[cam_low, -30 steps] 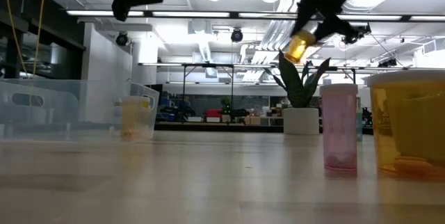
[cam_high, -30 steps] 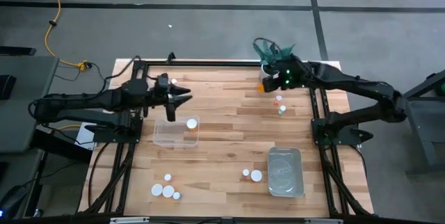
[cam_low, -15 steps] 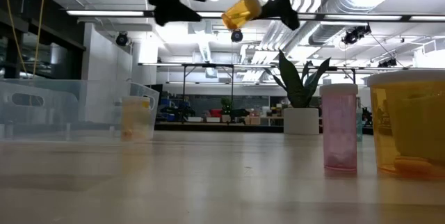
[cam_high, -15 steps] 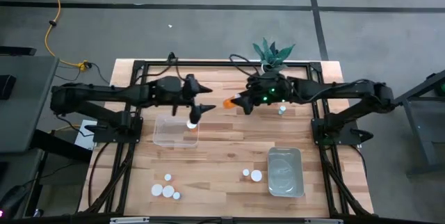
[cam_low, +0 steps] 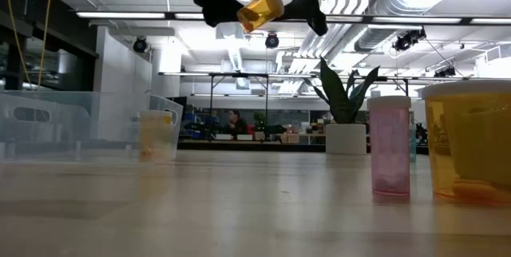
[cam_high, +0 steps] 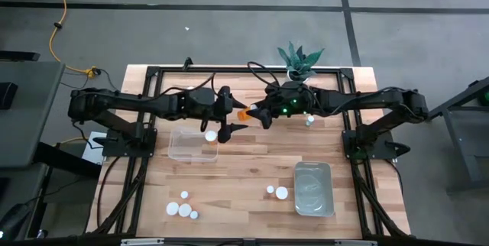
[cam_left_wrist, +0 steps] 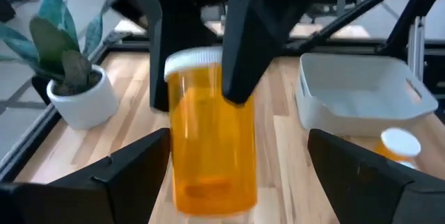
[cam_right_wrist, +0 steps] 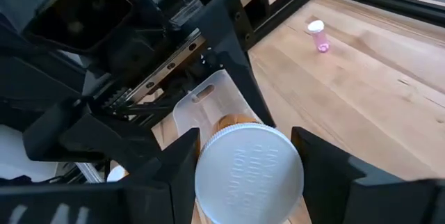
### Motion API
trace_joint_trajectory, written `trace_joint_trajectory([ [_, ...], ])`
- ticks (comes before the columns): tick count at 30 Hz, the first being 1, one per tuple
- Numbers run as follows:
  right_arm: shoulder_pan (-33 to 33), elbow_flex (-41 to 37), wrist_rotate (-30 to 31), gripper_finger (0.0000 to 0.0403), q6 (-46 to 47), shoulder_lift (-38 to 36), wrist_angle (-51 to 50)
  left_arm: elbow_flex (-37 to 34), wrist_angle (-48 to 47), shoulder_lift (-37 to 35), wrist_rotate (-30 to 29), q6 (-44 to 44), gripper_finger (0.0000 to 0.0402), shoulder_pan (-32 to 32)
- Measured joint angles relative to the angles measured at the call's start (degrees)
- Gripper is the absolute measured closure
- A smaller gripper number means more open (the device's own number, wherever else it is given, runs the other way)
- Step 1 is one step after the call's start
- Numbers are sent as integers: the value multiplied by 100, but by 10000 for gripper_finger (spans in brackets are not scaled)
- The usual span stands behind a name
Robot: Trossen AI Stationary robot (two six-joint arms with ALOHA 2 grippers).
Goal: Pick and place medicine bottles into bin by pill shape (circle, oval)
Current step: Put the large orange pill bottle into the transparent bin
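Seen from above, a wooden table [cam_high: 252, 154] holds two dark robot arms that meet in mid-air over its far centre. The right gripper [cam_high: 256, 113] is clenched around an orange medicine bottle [cam_high: 243, 112] with a white cap, holding it tilted well above the table. In the right wrist view the bottle's cap [cam_right_wrist: 249, 172] sits between that gripper's two dark fingers [cam_right_wrist: 327, 168].

The left gripper [cam_high: 229, 113] faces it from the 9 o'clock side, its jaws spread wide on either side of the bottle without closing on it. The left wrist view shows the orange bottle [cam_left_wrist: 212, 140] upright between the left arm's parted fingers [cam_left_wrist: 125, 172], pinched from above by the right arm's fingers [cam_left_wrist: 243, 50].

Half a second earlier the two grippers stood apart; since then both have drawn toward each other, and the bottle has shifted slightly toward 9 o'clock. A second ago the left jaws were narrower, and the bottle was over the far right of the table near the potted plant [cam_high: 299, 56].

A clear bin [cam_high: 192, 144] lies at 8 o'clock from the grippers, with a bottle [cam_high: 210, 135] inside it. A second bin, an opaque grey one, lies at 4 o'clock. Loose bottles stand at 7 o'clock near the front edge [cam_high: 180, 209], beside the second bin [cam_high: 277, 192], and near the right arm [cam_high: 309, 121].
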Motion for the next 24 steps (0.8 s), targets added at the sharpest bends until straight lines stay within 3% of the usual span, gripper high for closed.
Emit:
trace_joint_trajectory([
  [7, 0, 0, -170, 225, -28, 0, 83, -1, 27, -57, -198, 2, 80, -1],
  [15, 25, 0, -343, 224, -122, 0, 127, -1, 69, -57, -24, -2, 87, -30],
  [24, 37, 0, -352, 224, -169, 0, 125, -1, 261, -55, -21, -5, 156, -91],
])
